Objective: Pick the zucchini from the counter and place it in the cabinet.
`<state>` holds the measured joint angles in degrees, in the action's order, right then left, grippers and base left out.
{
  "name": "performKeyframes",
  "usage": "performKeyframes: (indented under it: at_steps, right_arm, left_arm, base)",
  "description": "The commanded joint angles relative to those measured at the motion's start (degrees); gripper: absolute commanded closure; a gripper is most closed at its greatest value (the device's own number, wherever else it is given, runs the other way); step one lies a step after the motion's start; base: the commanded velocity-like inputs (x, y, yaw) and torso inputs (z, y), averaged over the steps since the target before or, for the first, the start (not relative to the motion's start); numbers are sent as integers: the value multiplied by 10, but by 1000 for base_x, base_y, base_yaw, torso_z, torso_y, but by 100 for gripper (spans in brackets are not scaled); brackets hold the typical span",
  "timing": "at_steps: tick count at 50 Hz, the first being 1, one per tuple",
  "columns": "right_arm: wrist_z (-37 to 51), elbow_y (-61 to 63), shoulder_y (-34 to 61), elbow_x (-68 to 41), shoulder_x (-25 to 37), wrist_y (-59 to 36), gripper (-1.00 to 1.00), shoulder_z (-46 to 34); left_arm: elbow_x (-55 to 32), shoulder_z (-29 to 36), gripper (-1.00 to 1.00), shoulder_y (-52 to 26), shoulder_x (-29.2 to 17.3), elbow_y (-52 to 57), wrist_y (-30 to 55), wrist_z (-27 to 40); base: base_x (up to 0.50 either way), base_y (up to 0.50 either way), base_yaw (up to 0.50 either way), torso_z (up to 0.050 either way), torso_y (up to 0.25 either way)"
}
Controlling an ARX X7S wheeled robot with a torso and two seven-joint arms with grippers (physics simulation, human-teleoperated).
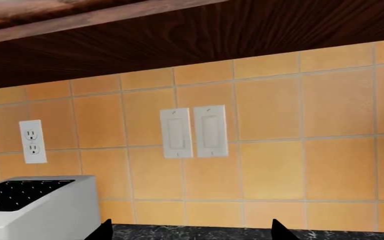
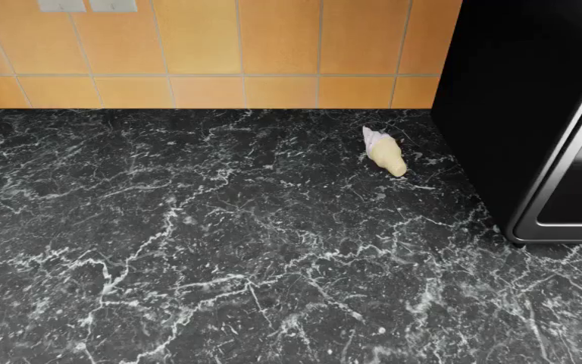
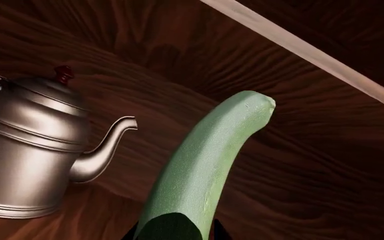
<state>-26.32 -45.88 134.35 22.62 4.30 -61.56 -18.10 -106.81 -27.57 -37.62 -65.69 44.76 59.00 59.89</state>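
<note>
Now, no writing readable anywhere, not on the outlet (image 1: 32, 141) nor the switches (image 1: 194, 132). Right gripper (image 3: 173, 231) clamps the zucchini (image 3: 209, 170) at its near end, and it juts out inside the wooden cabinet (image 3: 299, 165), just beside a steel kettle (image 3: 35, 150). Left gripper (image 1: 190, 230) shows two dark fingertips (image 1: 103, 230) spread wide, holding nothing, above the counter (image 2: 220, 250) near the toaster (image 1: 35, 207). A cream lump (image 2: 385, 152) lies by the black appliance (image 2: 533, 106).

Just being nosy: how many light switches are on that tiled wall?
2. One switch and a second switch sit side by side on the orange tiles, right of the power outlet. Others may lie out of view.
</note>
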Motion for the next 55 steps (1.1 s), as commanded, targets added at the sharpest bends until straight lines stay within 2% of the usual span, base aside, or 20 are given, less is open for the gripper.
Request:
performKeyframes:
  at_steps: [1,13,25,37,47,55]
  right_arm:
    - [-46,-68,6,169,-41,73,100,116]
    - [-31,-96,6,174,-42,97,100,133]
    - [-46,-76,6,115,-43,87,100,80]
    - [4,-205,6,35,-42,115,100,43]
    - [-1,-281,6,16,-41,118,100,19]
    - [7,-290,0,-17,-37,121,100,-10]
  left_arm:
    - [-3,-6,-100,4,-2,1,0,0]
    - [-4,18,-100,-11,-8,2,-11,8]
    - [0,10,-100,-5,-6,0,-8,5]
    - [-10,6,-100,-5,-13,1,-11,10]
    - [-10,18,-100,-11,-16,2,-16,13]
    - [-5,25,-100,-12,-15,2,-17,13]
  base:
    - [0,0,0,0,0]
    - [0,0,0,0,0]
    - [0,0,0,0,1]
    - [0,0,0,0,0]
    - [0,0,0,0,0]
    - [2,0,0,0,0]
